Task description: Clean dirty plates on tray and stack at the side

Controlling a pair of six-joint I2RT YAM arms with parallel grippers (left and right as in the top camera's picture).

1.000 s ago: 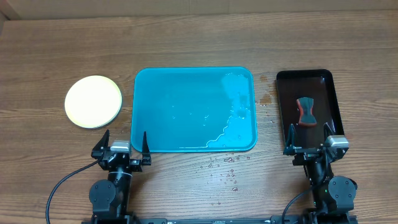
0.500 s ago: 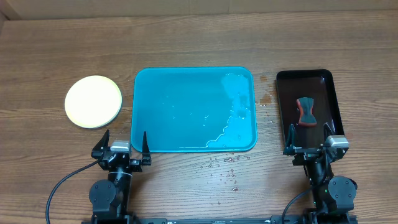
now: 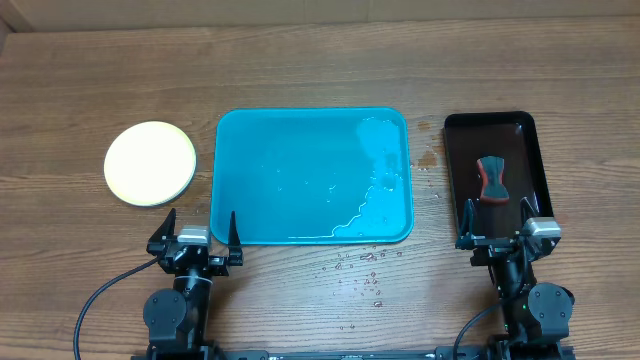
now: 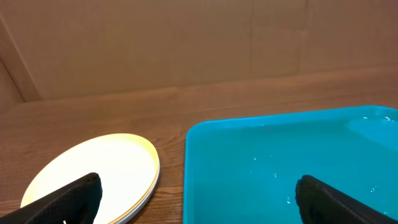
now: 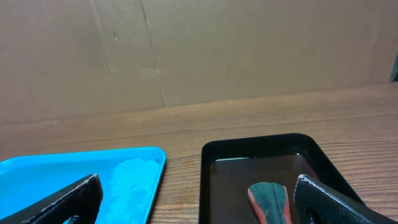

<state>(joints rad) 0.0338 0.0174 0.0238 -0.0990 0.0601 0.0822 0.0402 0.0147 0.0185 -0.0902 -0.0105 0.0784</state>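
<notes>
The plates lie stacked on the wood left of the tray; the top one is pale, with yellow-green rims showing beneath. The turquoise tray sits mid-table with nothing but water and foam in its right part. My left gripper rests near the table's front edge, open and empty, straddling the gap between plates and tray. At the front right, my right gripper stands open and empty too, by the front edge of the black tray.
A narrow black tray at the right holds dark water and a red-and-green sponge. Water drops dot the wood in front of the blue tray. A cardboard wall stands behind the table.
</notes>
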